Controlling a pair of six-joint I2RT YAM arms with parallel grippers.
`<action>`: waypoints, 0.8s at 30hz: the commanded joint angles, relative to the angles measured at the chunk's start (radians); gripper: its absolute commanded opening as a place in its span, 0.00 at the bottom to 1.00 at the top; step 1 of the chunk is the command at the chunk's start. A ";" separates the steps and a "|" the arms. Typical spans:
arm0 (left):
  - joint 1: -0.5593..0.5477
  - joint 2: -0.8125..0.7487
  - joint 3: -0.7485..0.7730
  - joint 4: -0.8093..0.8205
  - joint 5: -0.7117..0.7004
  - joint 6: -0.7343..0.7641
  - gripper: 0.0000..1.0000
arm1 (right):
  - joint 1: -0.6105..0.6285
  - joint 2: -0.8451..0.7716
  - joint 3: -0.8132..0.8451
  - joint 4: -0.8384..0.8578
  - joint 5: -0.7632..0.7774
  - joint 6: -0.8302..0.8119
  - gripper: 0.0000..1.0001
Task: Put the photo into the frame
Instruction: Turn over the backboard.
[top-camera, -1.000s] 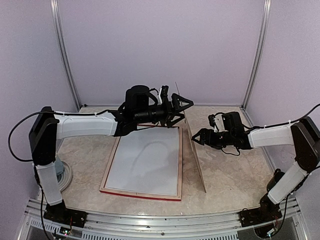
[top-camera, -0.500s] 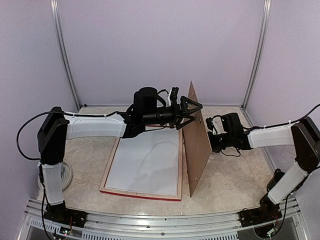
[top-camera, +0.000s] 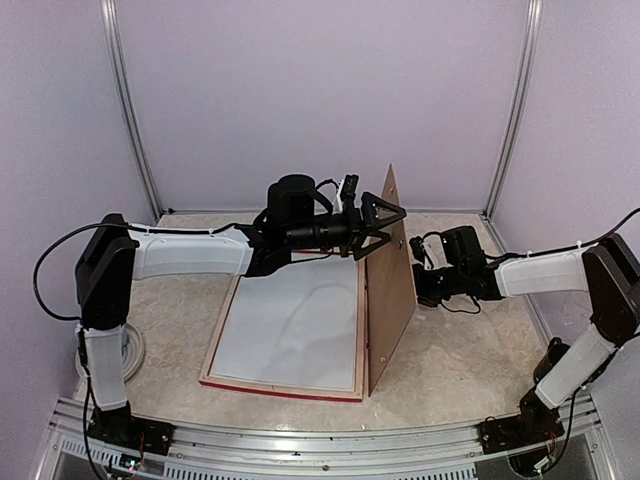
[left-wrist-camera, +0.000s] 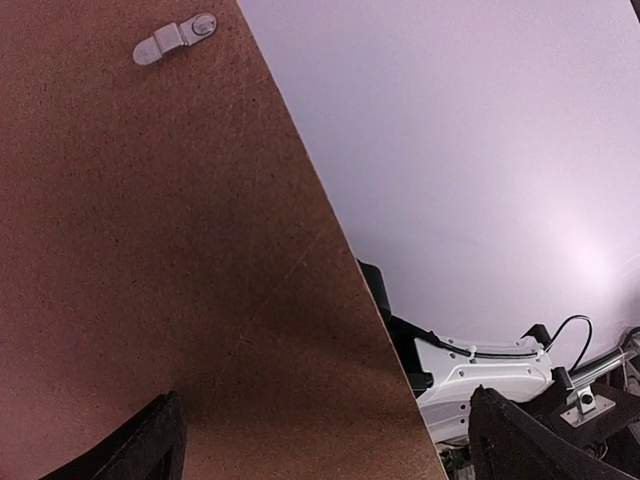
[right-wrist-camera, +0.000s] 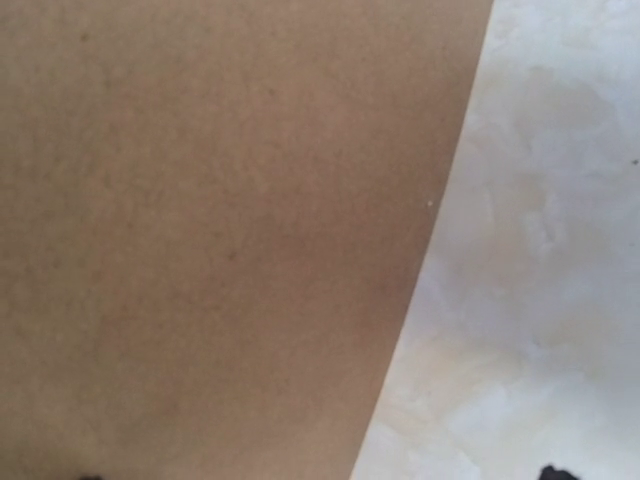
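Observation:
The frame (top-camera: 288, 385) lies face down on the table, pale wood back up, with a red strip along its near edge. A plain white sheet (top-camera: 290, 325) lies inside it; no printed side shows, so I cannot tell if it is the photo. The brown hardboard backing panel (top-camera: 390, 280) stands on edge along the frame's right side, tilted slightly away from it. It fills a little over half of each wrist view (left-wrist-camera: 150, 250). My left gripper (top-camera: 380, 230) is open against the panel's top left face. My right gripper (top-camera: 418, 285) is open behind the panel's right face.
A round pale disc (top-camera: 128, 350) lies on the table beside the left arm's base. Metal posts (top-camera: 130, 110) stand at the back corners before the lilac walls. The marbled tabletop (top-camera: 470, 350) stretches to the right of the panel.
The backing panel's lower edge has moved left to the frame's right side, and the panel leans right, away from the frame. My left gripper moved right to its top. My right gripper moved in behind it.

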 joint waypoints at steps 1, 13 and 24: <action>-0.006 0.021 0.006 0.046 0.021 -0.007 0.97 | 0.019 -0.030 0.021 0.006 -0.048 0.008 0.94; -0.002 0.020 -0.021 0.067 0.029 -0.015 0.97 | 0.012 -0.075 0.063 -0.090 -0.011 -0.027 0.98; 0.002 0.012 -0.073 0.113 0.040 -0.038 0.97 | -0.163 -0.198 0.017 -0.020 -0.242 0.113 0.99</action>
